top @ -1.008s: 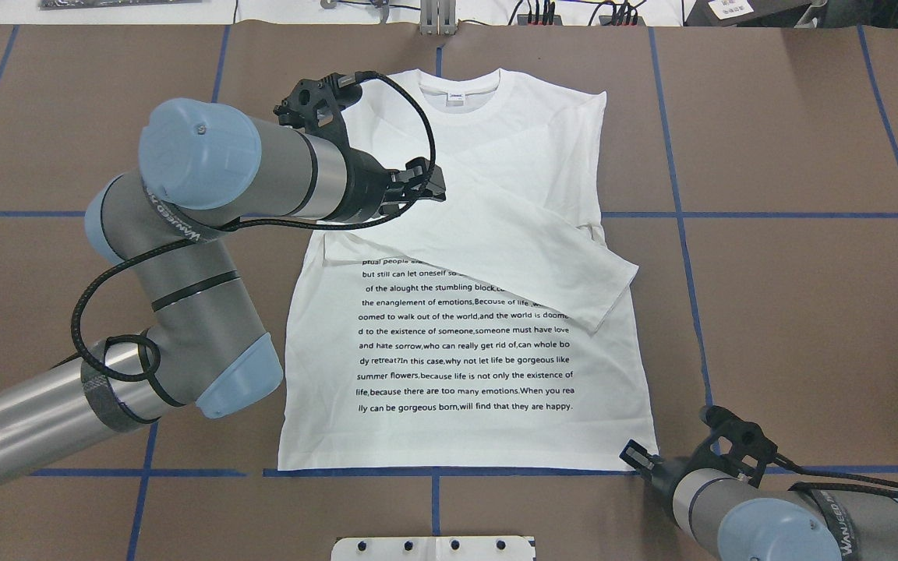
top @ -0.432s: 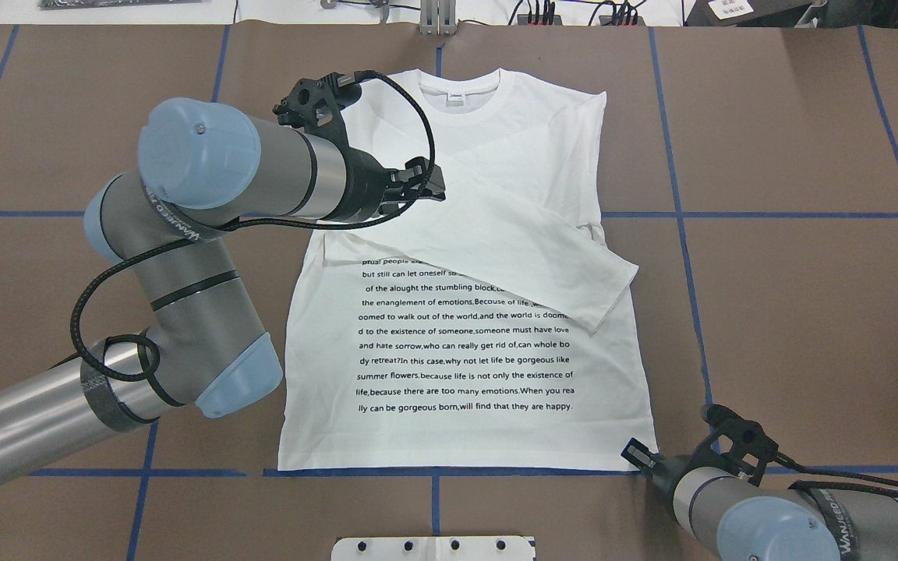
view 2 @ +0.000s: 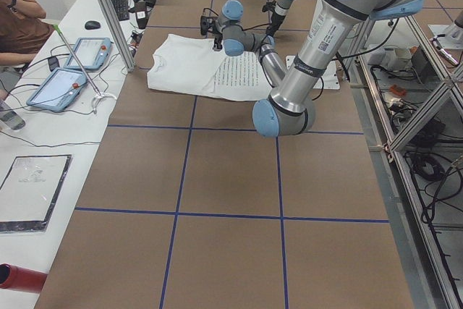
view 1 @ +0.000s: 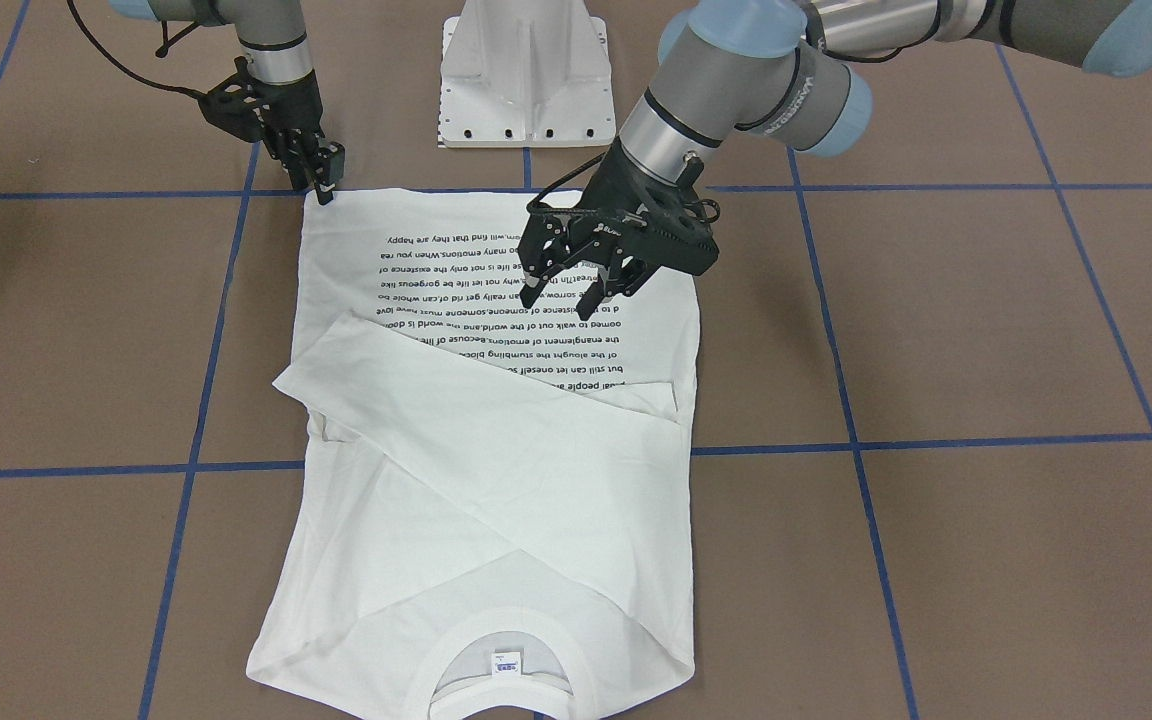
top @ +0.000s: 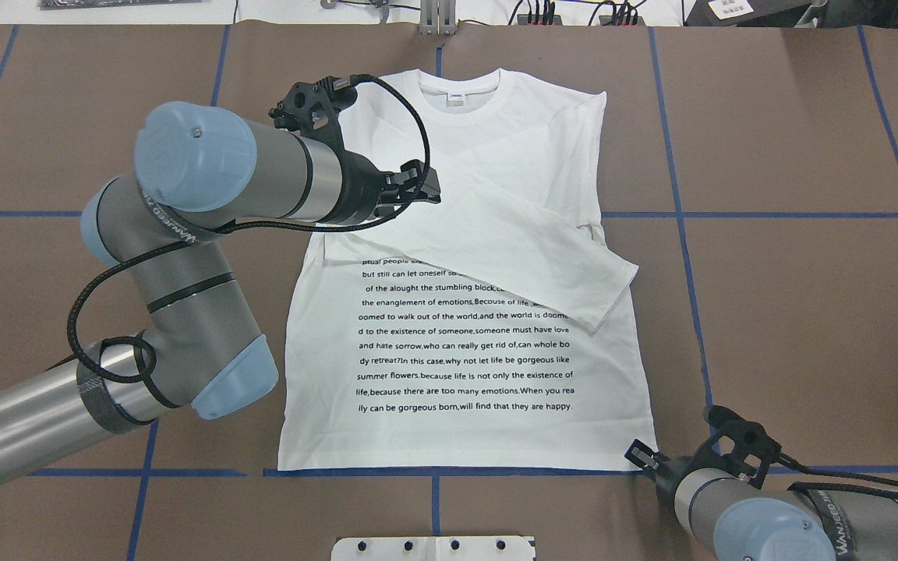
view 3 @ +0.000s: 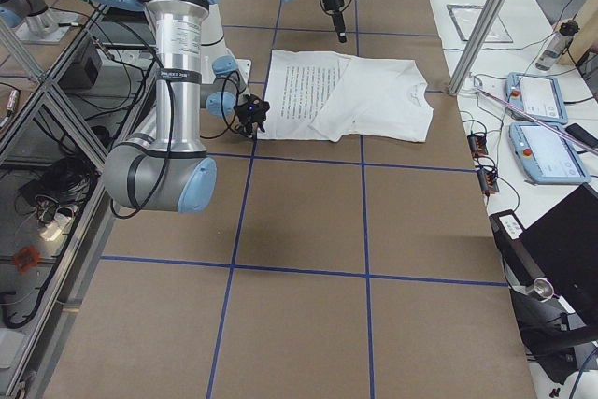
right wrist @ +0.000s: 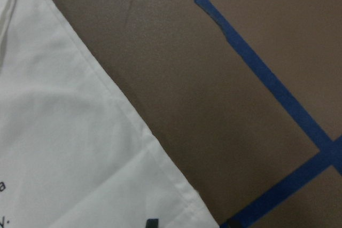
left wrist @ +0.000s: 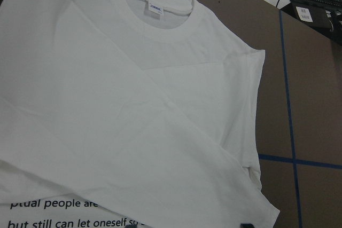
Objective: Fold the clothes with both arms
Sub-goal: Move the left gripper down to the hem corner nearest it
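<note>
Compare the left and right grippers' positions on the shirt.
The left gripper is over the T-shirt's middle; the right gripper is at a hem corner by the robot. The left hangs clear above the cloth; the right sits low near the table. Both look open, gripping nothing.

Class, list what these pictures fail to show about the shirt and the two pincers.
Shirt top text lines: overhead, covered by the folded sleeve.
Neck label wording: too small in every view.
Right pincer: tips cut off by the wrist view's lower edge, so contact with the hem corner is unclear.
Shirt's shoulder beside the left pincer: overhead, the left arm hides it.
</note>
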Robot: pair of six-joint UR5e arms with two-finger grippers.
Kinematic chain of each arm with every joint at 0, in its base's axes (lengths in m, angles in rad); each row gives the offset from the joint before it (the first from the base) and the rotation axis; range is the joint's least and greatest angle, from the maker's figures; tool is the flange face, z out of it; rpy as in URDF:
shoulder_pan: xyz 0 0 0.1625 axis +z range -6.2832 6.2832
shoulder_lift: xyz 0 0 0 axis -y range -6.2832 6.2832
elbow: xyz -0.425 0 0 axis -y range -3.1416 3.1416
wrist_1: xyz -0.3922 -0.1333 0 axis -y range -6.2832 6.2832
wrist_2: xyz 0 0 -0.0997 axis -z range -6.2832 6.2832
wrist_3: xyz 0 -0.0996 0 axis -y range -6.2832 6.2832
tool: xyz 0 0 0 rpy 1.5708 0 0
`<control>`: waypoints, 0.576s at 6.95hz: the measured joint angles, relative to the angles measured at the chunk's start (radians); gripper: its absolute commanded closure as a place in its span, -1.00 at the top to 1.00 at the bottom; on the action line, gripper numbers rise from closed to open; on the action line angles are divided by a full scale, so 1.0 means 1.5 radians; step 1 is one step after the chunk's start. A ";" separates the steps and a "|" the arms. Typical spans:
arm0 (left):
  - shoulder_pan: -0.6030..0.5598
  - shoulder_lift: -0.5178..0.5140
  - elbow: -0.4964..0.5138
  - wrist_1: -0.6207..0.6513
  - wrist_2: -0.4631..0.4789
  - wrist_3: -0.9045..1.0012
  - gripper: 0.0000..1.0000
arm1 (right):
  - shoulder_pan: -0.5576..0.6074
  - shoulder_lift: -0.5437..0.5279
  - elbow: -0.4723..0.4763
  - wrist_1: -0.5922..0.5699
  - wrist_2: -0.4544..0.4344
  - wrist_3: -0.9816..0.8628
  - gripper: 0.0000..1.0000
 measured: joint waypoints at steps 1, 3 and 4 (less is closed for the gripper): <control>0.000 0.001 0.000 0.000 0.000 0.000 0.42 | -0.002 0.003 -0.002 -0.003 0.001 0.000 -0.99; 0.000 0.003 -0.001 -0.001 0.000 0.000 0.42 | -0.003 0.008 -0.004 -0.004 0.001 0.000 -1.00; 0.000 0.004 -0.001 -0.001 -0.001 0.000 0.42 | -0.004 0.010 -0.003 -0.004 0.001 0.000 -1.00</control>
